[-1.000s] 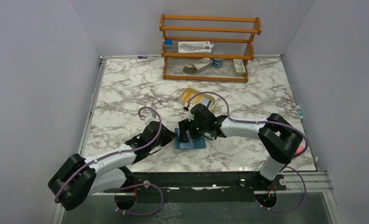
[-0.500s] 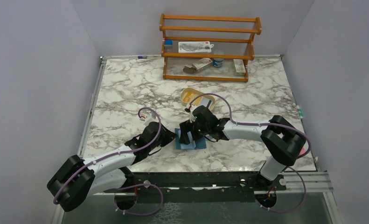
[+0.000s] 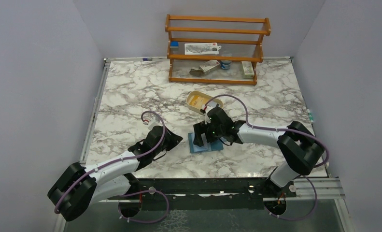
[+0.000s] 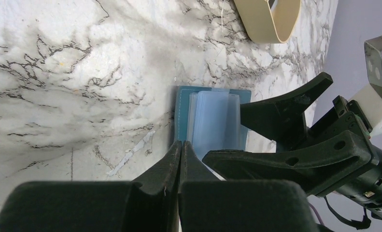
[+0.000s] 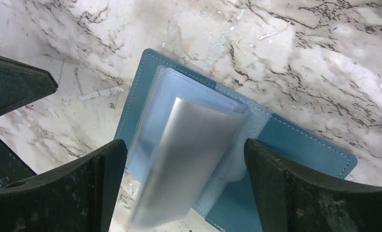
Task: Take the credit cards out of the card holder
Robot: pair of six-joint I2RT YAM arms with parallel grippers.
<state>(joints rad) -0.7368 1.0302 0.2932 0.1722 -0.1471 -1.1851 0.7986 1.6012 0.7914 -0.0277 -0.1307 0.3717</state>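
White-grey marble worktop (image 3: 131, 92), plain grey walls. Wooden rack (image 3: 217, 48) at far edge. Card holder (image 3: 204, 144) lain open near centre. Right gripper (image 5: 184, 159) spread wide astride it; left gripper (image 4: 180, 152) clenched, empty.

We note two arms with white link shells and bulky black joint housings. A thin purple cable loops along each arm. Left gripper (image 3: 175, 140) and right gripper (image 3: 202, 137) have matte black, wedge-shaped fingers (image 5: 285, 193); screw holes show in the right gripper's fingers.
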